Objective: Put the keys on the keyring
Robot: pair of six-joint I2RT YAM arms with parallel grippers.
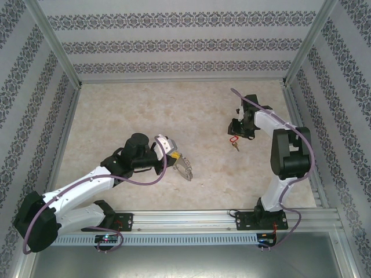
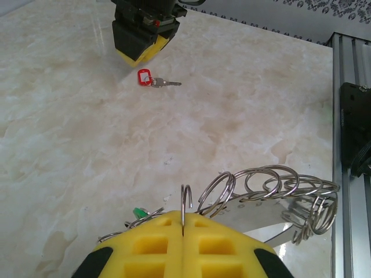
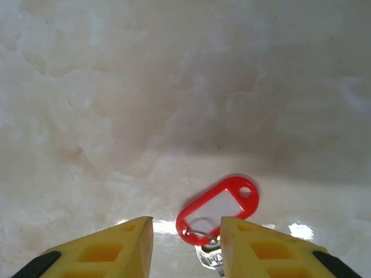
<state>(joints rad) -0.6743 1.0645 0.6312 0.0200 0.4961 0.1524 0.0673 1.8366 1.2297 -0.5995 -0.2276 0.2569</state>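
Observation:
My left gripper (image 2: 184, 219) is shut on a thin wire loop of the keyring (image 2: 272, 190), a grey metal hoop fringed with several small split rings, held well above the table. A bright green key head (image 2: 139, 213) peeks out by the left finger. In the top view the keyring (image 1: 186, 168) hangs from the left gripper (image 1: 178, 158) near the table's middle. The red key (image 3: 217, 209) lies flat on the table, its silver blade (image 3: 210, 260) toward me. My right gripper (image 3: 186, 230) stands open low over it, fingers on either side of its small ring.
The marble tabletop (image 1: 145, 116) is bare around both arms. An aluminium rail (image 2: 348, 116) runs along the near edge, close to the right of the keyring. Patterned walls enclose the table. From the left wrist view the right gripper (image 2: 139, 53) sits just behind the red key (image 2: 145, 77).

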